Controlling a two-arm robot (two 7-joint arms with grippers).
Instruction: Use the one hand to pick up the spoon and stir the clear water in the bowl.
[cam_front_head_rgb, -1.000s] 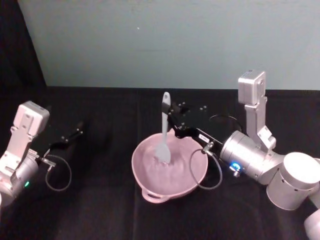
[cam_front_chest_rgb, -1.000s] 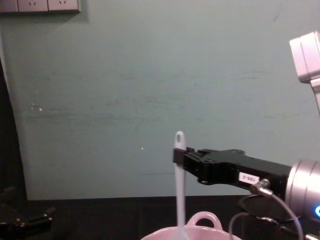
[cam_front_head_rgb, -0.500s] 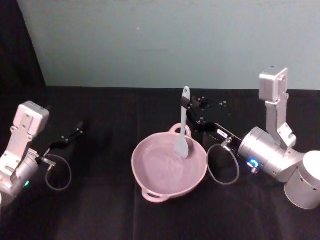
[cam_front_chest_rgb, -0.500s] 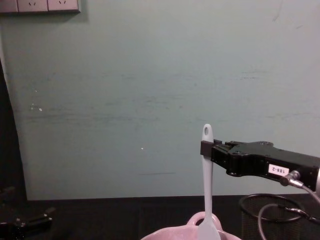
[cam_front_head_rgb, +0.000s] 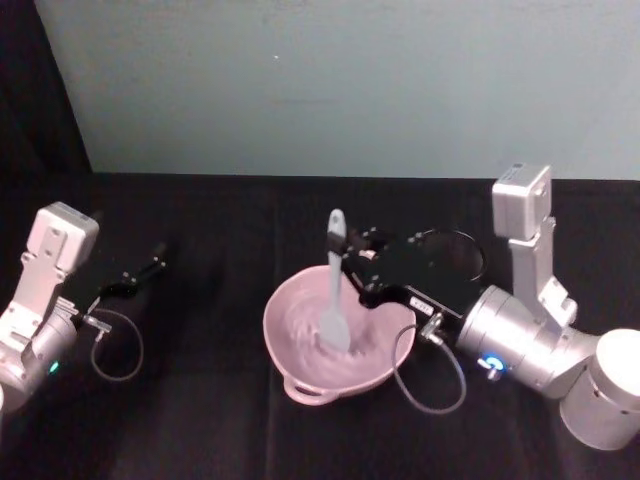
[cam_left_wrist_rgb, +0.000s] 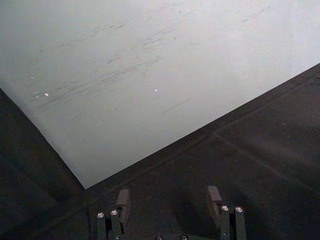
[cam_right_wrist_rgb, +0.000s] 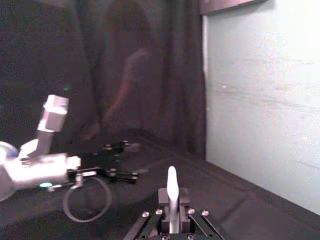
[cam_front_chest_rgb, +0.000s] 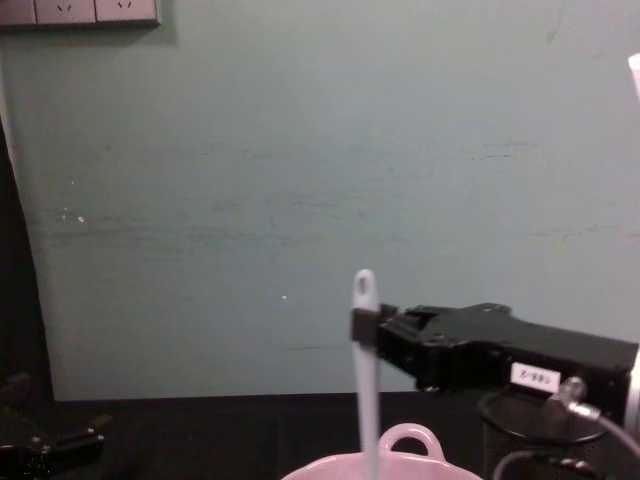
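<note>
My right gripper (cam_front_head_rgb: 345, 262) reaches in from the right above the pale pink bowl (cam_front_head_rgb: 283, 352). Its fingers are pinched tight on the upper handle of the white spoon (cam_front_head_rgb: 333, 290). From my station, the spoon stands nearly upright. It has a long slim handle with a small hole at the top end, which pokes just above the gripper. Its flat broad head is down inside the bowl, near the middle. The bowl is round, with a small loop handle on its near rim, and it sits on the black table (cam_front_head_rgb: 200, 420). A black mesh cup (cam_front_chest_rgb: 520, 425) stands just right of the bowl, below the gripper's body. My left gripper (cam_left_wrist_rgb: 168, 200) is parked low over the table at far left, well apart from the bowl. Its fingers are spread wide with nothing between them.
</note>
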